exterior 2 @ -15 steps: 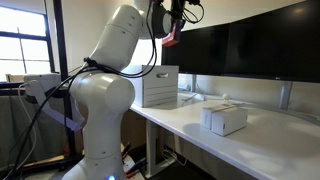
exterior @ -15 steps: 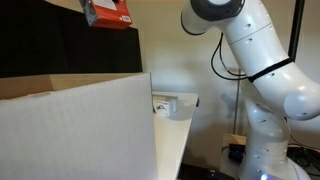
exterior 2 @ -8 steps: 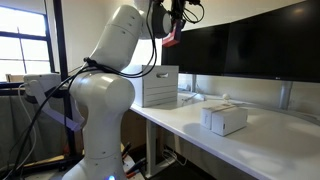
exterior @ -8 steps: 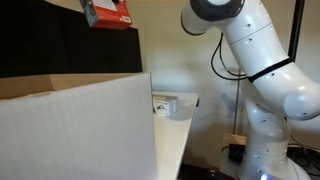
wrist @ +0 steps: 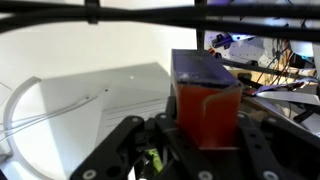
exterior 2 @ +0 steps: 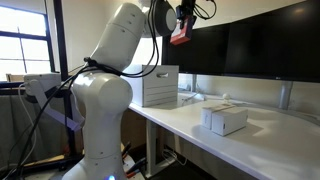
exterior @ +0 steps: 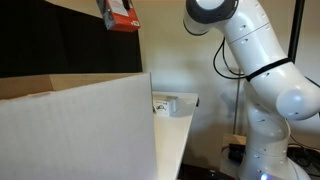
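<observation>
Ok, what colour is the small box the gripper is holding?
The box is orange-red with a dark top; wrist view shows it best.

- This looks like an office or a lab workroom.
- A row of wide dark monitors (exterior 2: 255,45) stands along a long white bench (exterior 2: 280,140).
- A large window (exterior 2: 20,45) with dark frames lets in daylight.
- A white robot arm (exterior 2: 105,95) stands beside the bench, with cables (exterior 2: 45,110) trailing from it.
- Plain boxes (exterior 2: 225,119) sit on the bench.
</observation>
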Robot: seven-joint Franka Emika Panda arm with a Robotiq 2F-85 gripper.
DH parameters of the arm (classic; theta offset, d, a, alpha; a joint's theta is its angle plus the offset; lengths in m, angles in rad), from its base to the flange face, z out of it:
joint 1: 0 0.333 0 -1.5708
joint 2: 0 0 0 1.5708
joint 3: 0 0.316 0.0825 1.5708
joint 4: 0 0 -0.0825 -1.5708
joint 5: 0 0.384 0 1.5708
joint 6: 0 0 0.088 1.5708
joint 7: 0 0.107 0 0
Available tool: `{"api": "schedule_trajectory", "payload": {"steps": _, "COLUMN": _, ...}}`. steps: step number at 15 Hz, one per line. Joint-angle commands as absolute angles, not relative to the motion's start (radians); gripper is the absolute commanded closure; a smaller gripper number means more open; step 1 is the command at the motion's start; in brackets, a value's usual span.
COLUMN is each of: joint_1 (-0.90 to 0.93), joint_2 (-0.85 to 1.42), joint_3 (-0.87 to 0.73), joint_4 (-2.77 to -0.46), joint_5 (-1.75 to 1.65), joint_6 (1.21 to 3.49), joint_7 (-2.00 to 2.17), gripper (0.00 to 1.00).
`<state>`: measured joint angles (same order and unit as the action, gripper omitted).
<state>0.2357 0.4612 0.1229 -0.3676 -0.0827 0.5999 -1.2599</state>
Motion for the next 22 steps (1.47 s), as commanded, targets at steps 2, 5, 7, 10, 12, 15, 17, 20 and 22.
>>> {"api": "schedule_trajectory", "payload": {"steps": 2, "joint_1": 0.173, "joint_2": 0.422, "joint_3": 0.111, "joint_4": -0.389, "joint_5": -0.099, "joint_6": 0.544, "joint_7": -1.397, "gripper": 0.86}}
{"api": "schedule_trajectory", "payload": {"steps": 5, "joint_1": 0.147, "joint_2": 0.435, "joint_3": 0.101, "joint_4": -0.396, "joint_5": -0.101, "joint_6": 0.524, "joint_7": -1.432, "gripper": 0.86}}
{"api": "schedule_trajectory", "payload": {"steps": 7, "joint_1": 0.125, "joint_2": 0.438, "joint_3": 0.091, "joint_4": -0.393, "joint_5": -0.103, "joint_6": 0.495, "joint_7": -1.435, "gripper": 0.86}}
{"api": "schedule_trajectory", "payload": {"steps": 10, "joint_1": 0.072, "joint_2": 0.434, "joint_3": 0.069, "joint_4": -0.394, "joint_5": -0.112, "joint_6": 0.445, "joint_7": -1.445, "gripper": 0.86}}
{"api": "schedule_trajectory", "payload": {"steps": 12, "joint_1": 0.032, "joint_2": 0.423, "joint_3": 0.054, "joint_4": -0.397, "joint_5": -0.120, "joint_6": 0.421, "joint_7": -1.452, "gripper": 0.86}}
{"api": "schedule_trajectory", "payload": {"steps": 15, "joint_1": -0.036, "joint_2": 0.402, "joint_3": 0.027, "joint_4": -0.402, "joint_5": -0.143, "joint_6": 0.399, "joint_7": -1.474, "gripper": 0.86}}
{"api": "schedule_trajectory", "payload": {"steps": 17, "joint_1": -0.081, "joint_2": 0.386, "joint_3": 0.003, "joint_4": -0.405, "joint_5": -0.179, "joint_6": 0.397, "joint_7": -1.508, "gripper": 0.86}}
{"api": "schedule_trajectory", "payload": {"steps": 20, "joint_1": -0.143, "joint_2": 0.362, "joint_3": -0.047, "joint_4": -0.415, "joint_5": -0.269, "joint_6": 0.434, "joint_7": -1.572, "gripper": 0.86}}
{"api": "schedule_trajectory", "payload": {"steps": 22, "joint_1": -0.189, "joint_2": 0.352, "joint_3": -0.081, "joint_4": -0.419, "joint_5": -0.305, "joint_6": 0.467, "joint_7": -1.593, "gripper": 0.86}}
